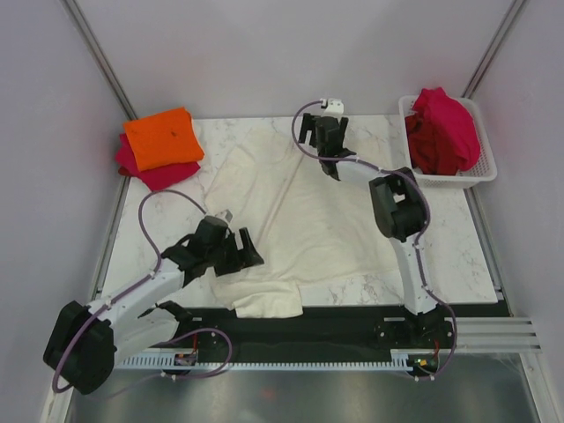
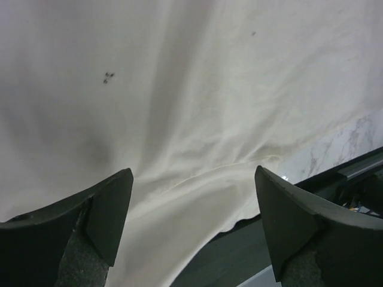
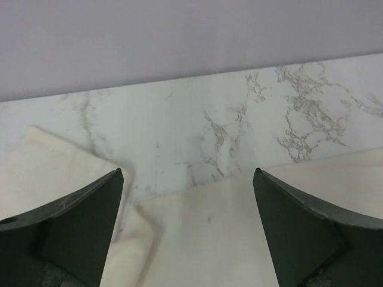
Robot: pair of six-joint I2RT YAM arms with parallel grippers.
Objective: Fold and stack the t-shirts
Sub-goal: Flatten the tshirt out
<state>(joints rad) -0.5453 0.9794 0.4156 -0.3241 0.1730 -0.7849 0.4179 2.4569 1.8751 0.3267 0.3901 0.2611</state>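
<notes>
A: Where's the cream shirt (image 1: 300, 211)?
B: Spread across the middle of the table (image 1: 458, 256), its near end bunched at the near edge.
A: And the left gripper (image 2: 191, 179)?
B: Over that bunched near end, jaws wide, nothing between them.
A: The right gripper (image 3: 188, 179)?
B: Near the far edge, above the shirt's far end, jaws wide and empty too.
A: Other shirts?
B: An orange shirt (image 1: 163, 138) lies folded on a red shirt (image 1: 157, 176) at the far left corner. More red shirts (image 1: 441, 132) are heaped in the basket (image 1: 483, 169) at the far right corner.
</notes>
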